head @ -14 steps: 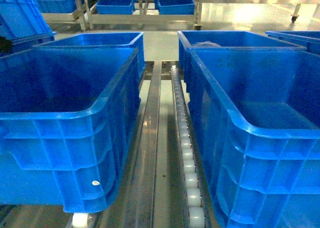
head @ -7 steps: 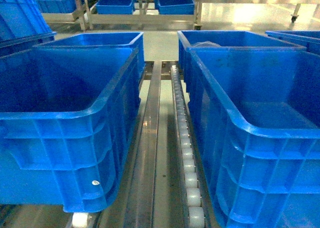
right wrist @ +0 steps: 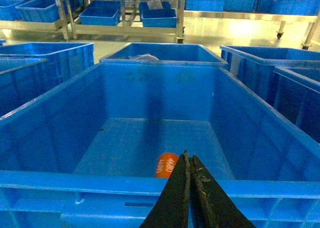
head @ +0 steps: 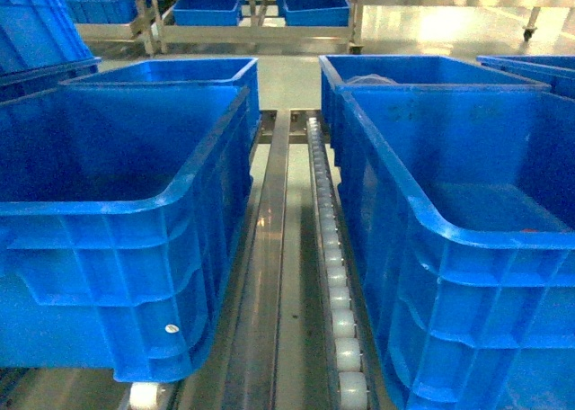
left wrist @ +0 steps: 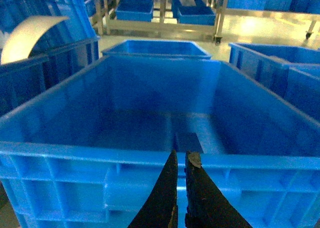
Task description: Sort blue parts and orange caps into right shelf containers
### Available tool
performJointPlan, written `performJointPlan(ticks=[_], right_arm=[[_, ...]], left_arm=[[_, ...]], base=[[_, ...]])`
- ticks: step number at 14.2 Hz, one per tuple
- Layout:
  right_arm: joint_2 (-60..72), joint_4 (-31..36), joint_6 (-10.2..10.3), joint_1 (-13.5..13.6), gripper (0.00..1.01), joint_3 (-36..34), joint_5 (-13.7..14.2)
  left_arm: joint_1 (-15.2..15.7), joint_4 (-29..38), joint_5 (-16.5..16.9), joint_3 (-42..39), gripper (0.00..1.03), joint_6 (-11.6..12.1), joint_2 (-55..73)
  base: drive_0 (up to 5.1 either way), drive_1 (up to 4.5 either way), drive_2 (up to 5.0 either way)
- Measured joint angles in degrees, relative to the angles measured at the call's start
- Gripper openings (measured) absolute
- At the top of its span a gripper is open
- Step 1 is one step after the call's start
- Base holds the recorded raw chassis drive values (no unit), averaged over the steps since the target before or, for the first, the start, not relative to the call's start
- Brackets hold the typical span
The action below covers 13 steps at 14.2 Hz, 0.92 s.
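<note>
Little has moved since a second ago: a dark shape at the head view's left edge is gone. The left end effector (left wrist: 180, 158) hangs narrow, nearly closed, over the near rim of the left crate (left wrist: 150, 155). The right end effector (right wrist: 188, 160), pinched together, sits above the right crate (right wrist: 125, 180), where an orange cap (right wrist: 166, 164) lies on the floor.

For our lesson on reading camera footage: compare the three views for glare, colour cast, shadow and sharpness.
Head view: fairly sharp and clear, no heavy colour cast, bright glare on the far floor. Left wrist view: the near crate has a shadowed interior, the left gripper is a dark silhouette. Right wrist view: sharpest; the orange cap stands out on the crate floor, glare on the floor behind.
</note>
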<state>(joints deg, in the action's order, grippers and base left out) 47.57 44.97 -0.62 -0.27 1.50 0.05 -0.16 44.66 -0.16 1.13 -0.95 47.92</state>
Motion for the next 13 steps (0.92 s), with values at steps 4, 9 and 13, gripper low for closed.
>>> performJointPlan(ticks=[4, 9, 13], right_arm=[[-12.39, -10.75, 0.0, 0.0, 0.02, -0.74, 0.0], [-24.3, -21.75, 0.0, 0.0, 0.02, -0.76, 0.0], [-31.32, -28.7, 0.0, 0.0, 0.02, -0.76, 0.0]], left_arm=[[0.0, -10.34, 0.0, -0.48, 0.02, 0.02, -12.57], [0.0, -21.42, 0.0, -0.5, 0.02, 0.02, -24.57], [0.0, -28.24, 0.0, -0.5, 0.02, 0.02, -31.58]], base=[[0.0, 0.0, 0.0], [0.0, 0.0, 0.0], [0.0, 0.0, 0.0]])
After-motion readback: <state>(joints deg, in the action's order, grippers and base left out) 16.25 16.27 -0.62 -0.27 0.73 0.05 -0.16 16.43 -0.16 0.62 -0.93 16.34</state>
